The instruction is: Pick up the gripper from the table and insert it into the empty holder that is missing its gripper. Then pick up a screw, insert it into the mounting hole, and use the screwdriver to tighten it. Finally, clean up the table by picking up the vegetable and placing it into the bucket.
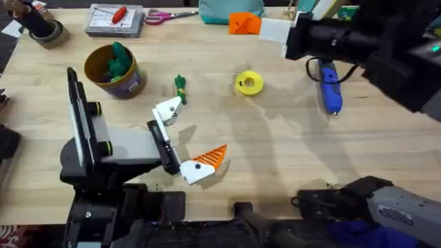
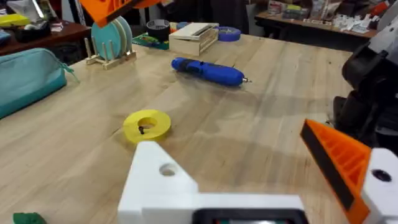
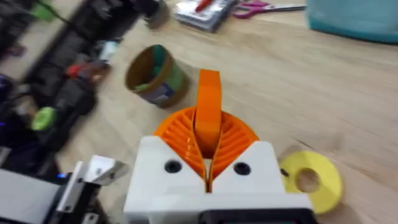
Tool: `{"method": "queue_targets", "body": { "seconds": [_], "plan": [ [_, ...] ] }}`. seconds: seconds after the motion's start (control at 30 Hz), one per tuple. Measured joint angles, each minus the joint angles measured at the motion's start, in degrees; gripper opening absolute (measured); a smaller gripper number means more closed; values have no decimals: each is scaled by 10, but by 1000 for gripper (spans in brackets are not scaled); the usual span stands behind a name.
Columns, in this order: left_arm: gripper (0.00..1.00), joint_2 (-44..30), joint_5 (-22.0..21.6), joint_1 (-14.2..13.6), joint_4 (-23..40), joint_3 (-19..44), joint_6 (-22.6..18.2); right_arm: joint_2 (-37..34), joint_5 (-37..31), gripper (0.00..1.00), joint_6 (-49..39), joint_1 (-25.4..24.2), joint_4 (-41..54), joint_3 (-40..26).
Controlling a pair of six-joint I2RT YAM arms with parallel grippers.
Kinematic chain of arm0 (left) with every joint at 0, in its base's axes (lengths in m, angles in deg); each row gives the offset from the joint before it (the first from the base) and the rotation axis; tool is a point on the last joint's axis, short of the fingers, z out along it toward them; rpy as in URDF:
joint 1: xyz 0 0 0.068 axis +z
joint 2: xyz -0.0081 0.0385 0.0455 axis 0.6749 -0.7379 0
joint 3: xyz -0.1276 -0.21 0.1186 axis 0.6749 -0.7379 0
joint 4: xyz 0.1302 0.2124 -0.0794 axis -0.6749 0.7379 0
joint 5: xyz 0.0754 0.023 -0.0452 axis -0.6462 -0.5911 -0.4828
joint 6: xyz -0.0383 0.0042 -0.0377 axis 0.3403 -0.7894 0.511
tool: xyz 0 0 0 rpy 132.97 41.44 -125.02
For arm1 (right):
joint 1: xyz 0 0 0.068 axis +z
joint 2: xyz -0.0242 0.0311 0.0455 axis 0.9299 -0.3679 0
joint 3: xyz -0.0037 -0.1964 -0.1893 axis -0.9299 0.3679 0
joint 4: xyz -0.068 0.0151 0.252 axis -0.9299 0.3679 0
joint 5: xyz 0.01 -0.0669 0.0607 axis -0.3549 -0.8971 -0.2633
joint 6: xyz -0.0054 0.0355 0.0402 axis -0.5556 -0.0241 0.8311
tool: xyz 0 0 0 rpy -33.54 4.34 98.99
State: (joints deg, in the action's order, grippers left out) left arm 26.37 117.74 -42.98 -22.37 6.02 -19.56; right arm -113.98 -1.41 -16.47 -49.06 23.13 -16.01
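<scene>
My right gripper (image 1: 245, 24) hangs high over the table's far middle, shut on the loose orange gripper (image 3: 209, 102), which sticks up from between its ribbed pads. My left gripper (image 1: 186, 136) rests low and open at the near left. One of its fingers carries an orange pad (image 2: 339, 158); the other is a bare white empty holder (image 2: 161, 180) with a mounting hole. The blue screwdriver (image 1: 329, 86) lies at the right. A small dark screw (image 2: 143, 129) sits on a flat yellow ring (image 1: 249, 83). The green vegetable (image 1: 180, 88) lies beside the yellow bucket (image 1: 114, 69), which holds green pieces.
Along the far edge lie a brown tape roll (image 1: 45, 31), a clear parts box (image 1: 116, 19), pink-handled scissors (image 1: 169, 15) and a teal pouch (image 1: 231, 10). A plate rack (image 2: 115, 40) and wooden box (image 2: 194, 37) stand beyond the screwdriver. Bare wood lies between ring and screwdriver.
</scene>
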Motion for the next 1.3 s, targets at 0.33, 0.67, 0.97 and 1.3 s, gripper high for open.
{"method": "queue_targets", "body": {
  "seconds": [0.33, 0.67, 0.97, 1.3],
  "plan": [
    [985, 0, 0, 0, 0, 0, 0, -81, 199, 9, 152, -20, -182, 41],
    [985, 0, 0, 0, 0, 0, 0, -195, 353, 9, 303, -20, -409, 45],
    [985, 0, 0, 0, 0, 0, 0, -277, 434, 9, 455, -20, -568, 45],
    [985, 0, 0, 0, 0, 0, 0, -291, 519, 9, 496, -20, -566, 45]
  ]
}}
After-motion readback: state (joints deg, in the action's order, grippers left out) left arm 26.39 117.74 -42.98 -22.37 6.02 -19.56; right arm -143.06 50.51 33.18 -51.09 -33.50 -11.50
